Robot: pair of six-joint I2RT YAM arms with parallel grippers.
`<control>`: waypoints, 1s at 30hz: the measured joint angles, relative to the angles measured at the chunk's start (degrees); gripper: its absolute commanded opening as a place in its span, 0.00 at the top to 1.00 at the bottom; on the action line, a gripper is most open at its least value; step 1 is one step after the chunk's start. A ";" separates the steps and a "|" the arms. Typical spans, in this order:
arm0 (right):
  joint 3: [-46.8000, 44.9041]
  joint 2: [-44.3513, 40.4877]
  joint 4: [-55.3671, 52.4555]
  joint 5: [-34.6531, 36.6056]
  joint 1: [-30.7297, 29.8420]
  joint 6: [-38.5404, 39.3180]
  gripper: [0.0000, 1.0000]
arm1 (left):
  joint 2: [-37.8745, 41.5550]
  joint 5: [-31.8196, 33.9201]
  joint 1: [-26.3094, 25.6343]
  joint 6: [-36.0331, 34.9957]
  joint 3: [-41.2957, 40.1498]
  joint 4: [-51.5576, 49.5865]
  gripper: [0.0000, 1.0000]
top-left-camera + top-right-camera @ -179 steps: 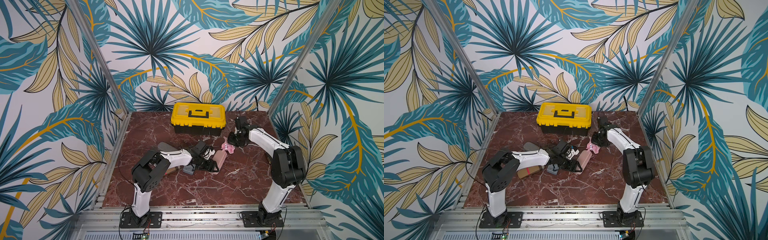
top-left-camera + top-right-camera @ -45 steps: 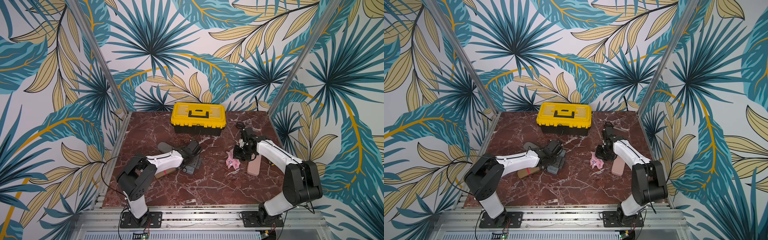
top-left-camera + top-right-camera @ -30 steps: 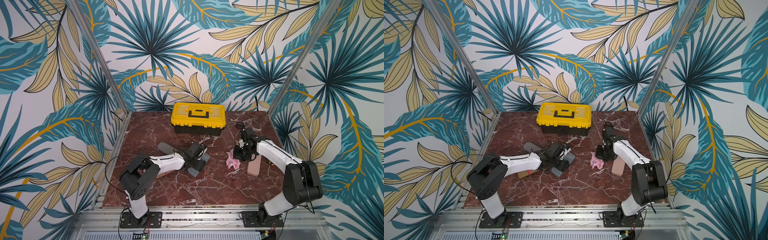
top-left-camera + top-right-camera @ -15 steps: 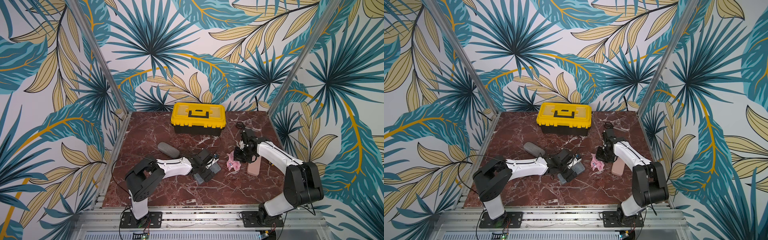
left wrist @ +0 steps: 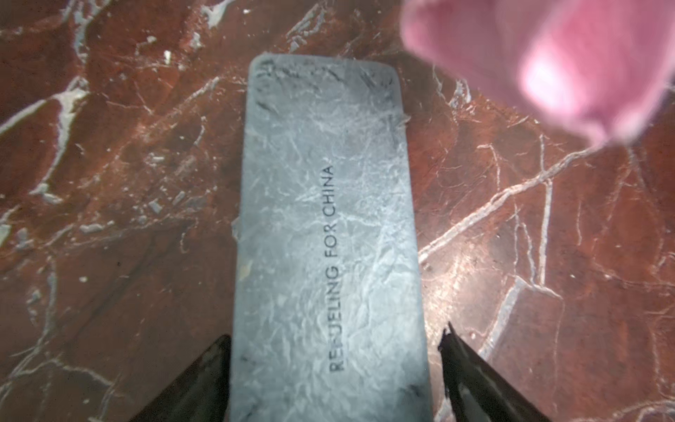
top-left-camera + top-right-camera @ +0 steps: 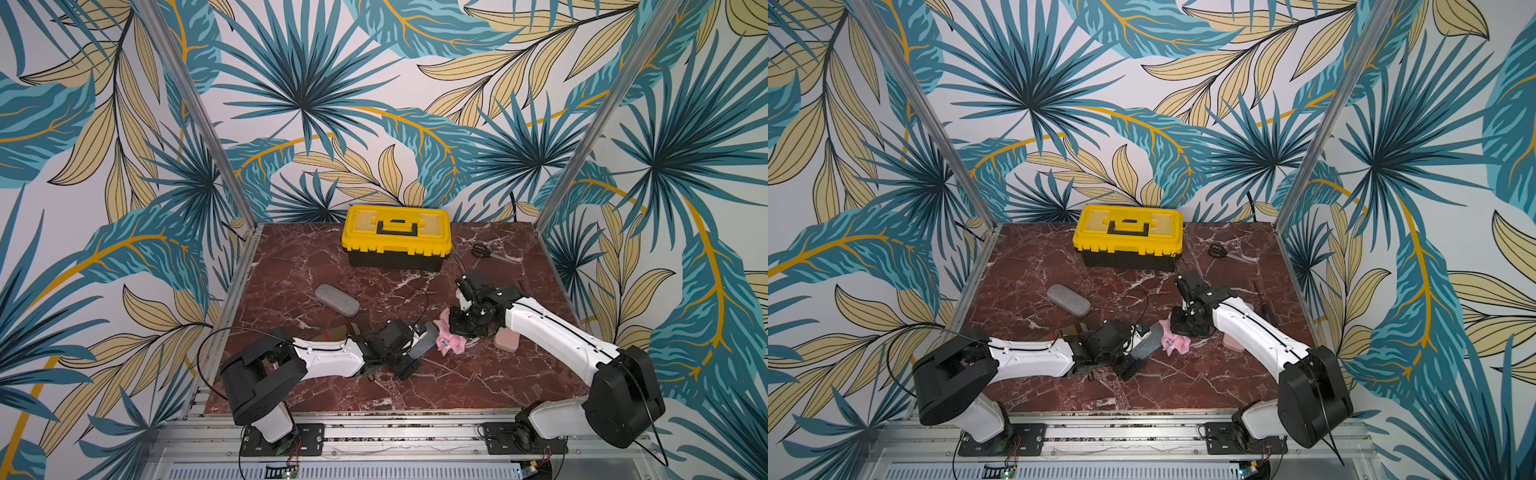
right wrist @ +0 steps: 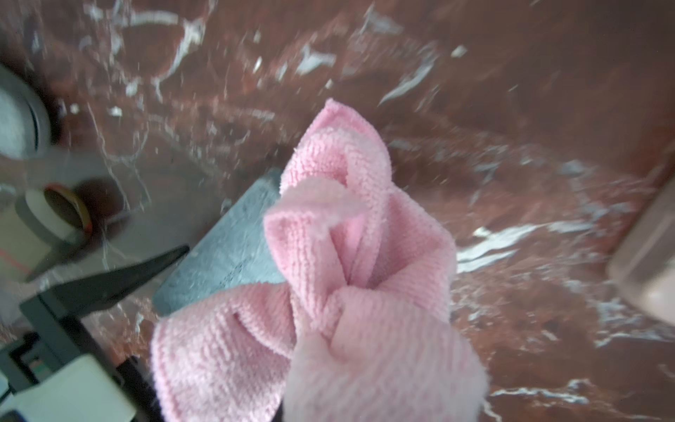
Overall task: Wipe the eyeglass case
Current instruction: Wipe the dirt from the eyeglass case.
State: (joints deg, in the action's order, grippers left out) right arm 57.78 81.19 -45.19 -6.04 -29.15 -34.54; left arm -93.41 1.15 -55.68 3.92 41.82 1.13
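While the left tool [image 5: 336,332] straddles the grey eyeglass case [image 5: 328,219] to steady it, I cannot tell whether it clamps. The right tool [image 6: 463,330] clenches a pink cloth [image 7: 328,274] alongside, apparently ready to wipe.

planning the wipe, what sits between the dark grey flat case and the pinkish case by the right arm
The pink cloth, bunched in the right gripper, lies between the dark grey case and the pinkish case, in both top views.
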 measured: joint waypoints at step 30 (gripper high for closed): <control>4.20 14.97 8.17 -7.21 -9.81 -7.21 1.00 | 1.66 1.55 0.00 -0.04 -14.38 22.21 0.63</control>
State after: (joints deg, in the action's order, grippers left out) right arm 61.98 96.16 -37.01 -13.26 -38.96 -41.76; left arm -91.74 2.70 -55.68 3.88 27.44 23.33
